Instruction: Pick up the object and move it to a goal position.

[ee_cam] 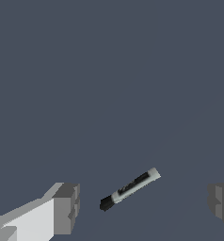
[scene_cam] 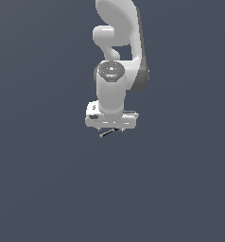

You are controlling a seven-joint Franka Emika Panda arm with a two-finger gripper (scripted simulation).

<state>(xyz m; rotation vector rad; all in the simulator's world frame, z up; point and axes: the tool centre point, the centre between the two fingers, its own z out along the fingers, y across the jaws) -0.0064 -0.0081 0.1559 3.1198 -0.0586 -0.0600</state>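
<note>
The object (ee_cam: 129, 189) is a slim grey stick with a black tip, lying flat on the dark surface. In the wrist view it lies between my two fingers (ee_cam: 66, 208), touching neither, and slanted across the gap. My gripper (ee_cam: 142, 204) is open with its jaws wide apart. In the exterior view the white arm hangs over the spot, and the object (scene_cam: 108, 132) shows as a thin sliver just under the hand (scene_cam: 110, 120). The gripper's fingers are mostly hidden there by the hand.
The plain dark grey surface (scene_cam: 48, 179) spreads out on every side. The arm's upper links (scene_cam: 118, 28) rise toward the top of the exterior view.
</note>
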